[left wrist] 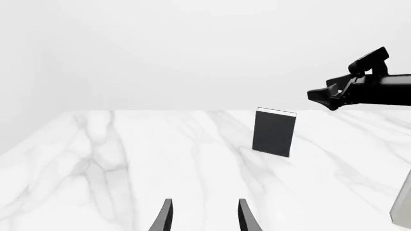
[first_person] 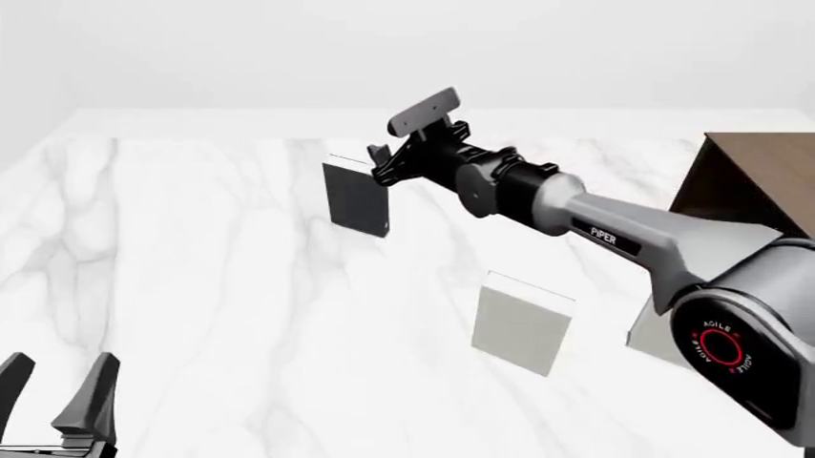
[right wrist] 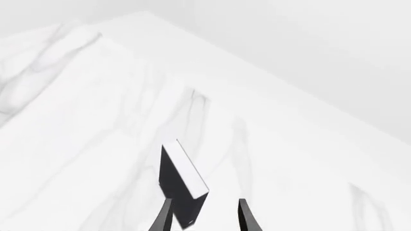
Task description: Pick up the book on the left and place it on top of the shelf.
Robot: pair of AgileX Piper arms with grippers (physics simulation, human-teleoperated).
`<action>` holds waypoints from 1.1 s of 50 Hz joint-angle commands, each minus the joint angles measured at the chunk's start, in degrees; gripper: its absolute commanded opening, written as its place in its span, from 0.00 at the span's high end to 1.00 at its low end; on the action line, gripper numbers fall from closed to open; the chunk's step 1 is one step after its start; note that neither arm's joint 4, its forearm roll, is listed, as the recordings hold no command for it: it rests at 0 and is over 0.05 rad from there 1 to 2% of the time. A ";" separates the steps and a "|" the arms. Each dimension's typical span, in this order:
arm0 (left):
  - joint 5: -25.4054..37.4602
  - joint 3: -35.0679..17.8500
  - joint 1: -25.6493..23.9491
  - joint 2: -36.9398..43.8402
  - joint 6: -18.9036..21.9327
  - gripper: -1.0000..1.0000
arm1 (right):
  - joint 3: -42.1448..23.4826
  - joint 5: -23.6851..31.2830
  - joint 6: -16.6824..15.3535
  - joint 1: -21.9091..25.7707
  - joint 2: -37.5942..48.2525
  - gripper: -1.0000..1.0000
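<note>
Right fingers [first_person: 378, 157] spread above the book [first_person: 355, 198], upright, dark cover, white page edge, left fingers [first_person: 57, 386] apart

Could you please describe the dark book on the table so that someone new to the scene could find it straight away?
Start from the white marble table and follow the right arm out to its right gripper, which hangs open just above the book. The black book stands upright there with a white page edge on top. The white-grey book nearer the camera is pale; this one is dark.
</note>
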 commanded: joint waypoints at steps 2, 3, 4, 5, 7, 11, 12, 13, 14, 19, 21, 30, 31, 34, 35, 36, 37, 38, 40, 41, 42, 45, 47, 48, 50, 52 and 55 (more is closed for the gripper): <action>0.00 0.00 0.00 0.00 0.00 0.00 | -1.89 0.35 -0.08 0.09 3.05 0.00; 0.00 0.00 0.00 0.00 0.00 0.00 | -2.07 0.33 0.00 0.16 3.40 0.00; 0.00 0.00 0.00 0.00 0.00 0.00 | -2.23 0.32 0.04 0.20 3.65 0.00; 0.00 0.00 0.00 0.00 0.00 0.00 | -2.41 0.35 0.12 0.32 4.01 0.00; 0.00 0.00 0.00 0.00 0.00 0.00 | -2.70 0.38 0.16 0.39 4.49 0.00; 0.00 0.00 0.00 0.00 0.00 0.00 | -3.23 0.45 0.33 0.43 5.24 0.00; 0.00 0.00 0.00 0.00 0.00 0.00 | -3.36 0.40 0.41 0.44 5.48 0.00; 0.00 0.00 0.00 0.00 0.00 0.00 | -3.47 0.43 0.46 0.46 5.69 0.00; 0.00 0.00 0.00 0.00 0.00 0.00 | -3.65 0.42 0.51 0.45 5.96 0.00; 0.00 0.00 0.00 0.00 0.00 0.00 | -4.14 0.35 0.67 0.47 6.65 0.00; 0.00 0.00 0.00 0.00 0.00 0.00 | -4.37 0.31 0.62 0.40 6.87 0.00; 0.00 0.00 0.00 0.00 0.00 0.00 | -6.11 0.53 1.00 0.13 8.73 0.00; 0.00 0.00 0.00 0.00 0.00 0.00 | -6.41 0.64 1.00 0.11 8.97 0.00; 0.00 0.00 0.00 0.00 0.00 0.00 | -7.14 0.92 1.01 0.07 9.51 0.00; 0.00 0.00 0.00 0.00 0.00 0.00 | -7.32 0.98 1.01 0.08 9.64 0.00; 0.00 0.00 0.00 0.00 0.00 0.00 | -8.44 1.30 1.11 0.04 10.62 0.00; 0.00 0.00 0.00 0.00 0.00 0.00 | -8.75 1.41 1.08 0.02 10.87 0.00; 0.00 0.00 0.00 0.00 0.00 0.00 | -9.03 1.53 1.03 0.03 11.12 0.00; 0.00 0.00 0.00 0.00 0.00 0.00 | -9.63 1.76 1.11 0.05 11.54 0.00; 0.00 0.00 0.00 0.00 0.00 0.00 | -15.84 3.84 1.33 -0.26 17.07 0.00; 0.00 0.00 0.00 0.00 0.00 0.00 | -16.84 4.32 1.37 -0.29 17.64 0.00; 0.00 0.00 0.00 0.00 0.00 0.00 | -17.88 4.56 1.49 -0.47 18.57 0.00; 0.00 0.00 0.00 0.00 0.00 0.00 | -18.46 4.69 1.57 -0.57 19.12 0.00; 0.00 0.00 0.00 0.00 0.00 0.00 | -18.65 4.68 1.60 -0.62 19.34 0.00; 0.00 0.00 0.00 0.00 0.00 0.00 | -19.24 4.83 1.77 -0.81 19.74 0.00; 0.00 0.00 0.00 0.00 0.00 0.00 | -20.19 5.32 1.74 -0.81 20.33 0.00; 0.00 0.00 0.00 0.00 0.00 0.00 | -20.93 5.60 1.78 -0.83 20.91 0.00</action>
